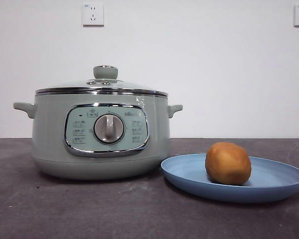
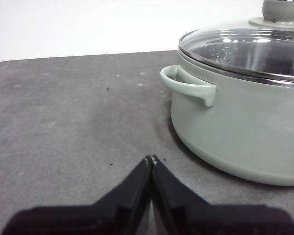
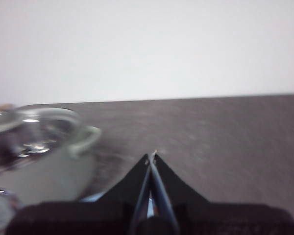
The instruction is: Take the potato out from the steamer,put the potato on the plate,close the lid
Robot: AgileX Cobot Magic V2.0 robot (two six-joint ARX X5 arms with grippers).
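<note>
The sage-green steamer stands at the left of the front view with the glass lid resting shut on its rim. Beside it on the right, the golden-brown potato lies on the light-blue plate. My left gripper is shut and empty, low over the dark table beside the steamer and its side handle. My right gripper is shut too, holding nothing, with the steamer blurred off to one side. Neither arm shows in the front view.
The dark grey table runs back to a white wall with two sockets. A sliver of blue shows just under the right gripper's jaws in the right wrist view.
</note>
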